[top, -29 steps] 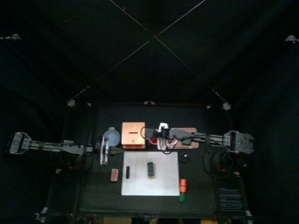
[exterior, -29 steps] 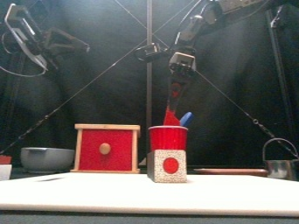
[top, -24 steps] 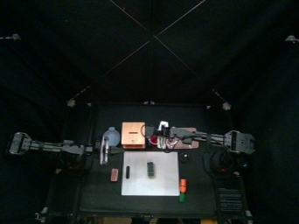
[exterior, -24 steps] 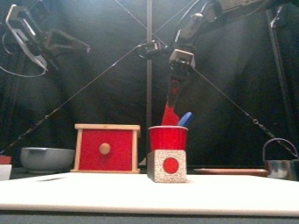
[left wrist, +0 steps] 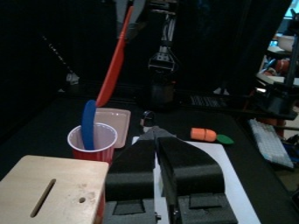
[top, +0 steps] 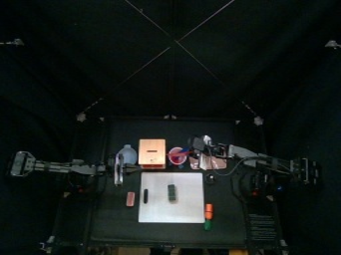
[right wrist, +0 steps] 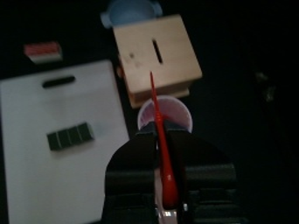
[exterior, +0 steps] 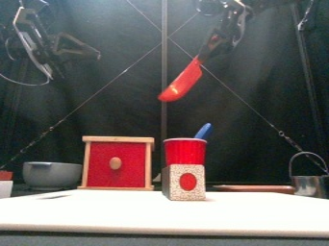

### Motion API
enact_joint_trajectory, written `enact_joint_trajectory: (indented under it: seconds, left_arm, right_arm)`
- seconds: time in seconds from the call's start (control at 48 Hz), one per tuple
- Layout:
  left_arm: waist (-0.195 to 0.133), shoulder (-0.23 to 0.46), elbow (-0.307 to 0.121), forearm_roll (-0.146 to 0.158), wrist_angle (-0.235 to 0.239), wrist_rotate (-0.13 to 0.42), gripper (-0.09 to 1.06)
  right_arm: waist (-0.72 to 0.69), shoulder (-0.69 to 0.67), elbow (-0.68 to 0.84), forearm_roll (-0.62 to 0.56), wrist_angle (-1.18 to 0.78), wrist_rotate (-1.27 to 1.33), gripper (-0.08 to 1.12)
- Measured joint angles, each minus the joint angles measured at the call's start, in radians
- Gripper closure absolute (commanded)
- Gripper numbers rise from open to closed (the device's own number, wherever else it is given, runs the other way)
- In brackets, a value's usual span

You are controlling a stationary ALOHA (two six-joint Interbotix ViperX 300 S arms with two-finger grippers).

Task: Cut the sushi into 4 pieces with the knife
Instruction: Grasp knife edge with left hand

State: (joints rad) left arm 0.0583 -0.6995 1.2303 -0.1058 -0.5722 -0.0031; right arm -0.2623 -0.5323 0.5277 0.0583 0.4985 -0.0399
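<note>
My right gripper (right wrist: 163, 147) is shut on the handle of the red knife (exterior: 183, 82), which hangs tilted in the air, clear above the red cup (exterior: 186, 154). The blue knife (exterior: 202, 131) still stands in that cup. The dark green sushi roll (right wrist: 70, 137) lies whole on the white cutting board (right wrist: 47, 105); its end (exterior: 187, 181) faces the front view. In the top view the right gripper (top: 206, 146) is behind the board's right side. My left gripper (left wrist: 159, 150) is shut on nothing, held left of the board beside the wooden box (top: 152, 152).
The wooden box with the red drawer (exterior: 117, 163) stands left of the cup, the blue-grey bowl (exterior: 52, 174) further left. A pink tray (left wrist: 112, 118) lies right of the cup. A metal pot (exterior: 306, 179) is at the far right. An orange and green toy (top: 209, 211) lies right of the board.
The right gripper has lifted the red knife out of the red cup and drawn back up and to the right; the knife now hangs tilted. The left arm has not moved.
</note>
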Motion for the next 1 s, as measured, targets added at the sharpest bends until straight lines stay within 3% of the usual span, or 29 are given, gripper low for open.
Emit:
enact_joint_trajectory:
  seconds: [0.146,0.312,0.521,0.812,1.0]
  left_arm:
    - [-0.005,0.035,-0.02,-0.012,0.0,0.002,0.19]
    - [-0.015,0.135,-0.072,-0.006,0.0,0.006,-0.02]
    - [-0.017,0.285,-0.156,0.029,-0.012,0.011,-0.03]
    - [-0.014,0.499,-0.265,0.091,-0.126,0.011,-0.03]
    - [-0.006,0.581,-0.319,0.095,-0.149,0.011,-0.03]
  right_arm:
    - [0.018,-0.091,0.176,0.052,-0.239,-0.014,0.98]
    - [0.091,-0.13,0.324,0.034,-0.46,-0.011,0.98]
    - [0.179,-0.092,0.408,-0.002,-0.615,-0.002,0.98]
    - [0.192,-0.046,0.42,-0.017,-0.666,-0.003,0.98]
    - [0.193,-0.046,0.42,-0.025,-0.667,-0.003,0.98]
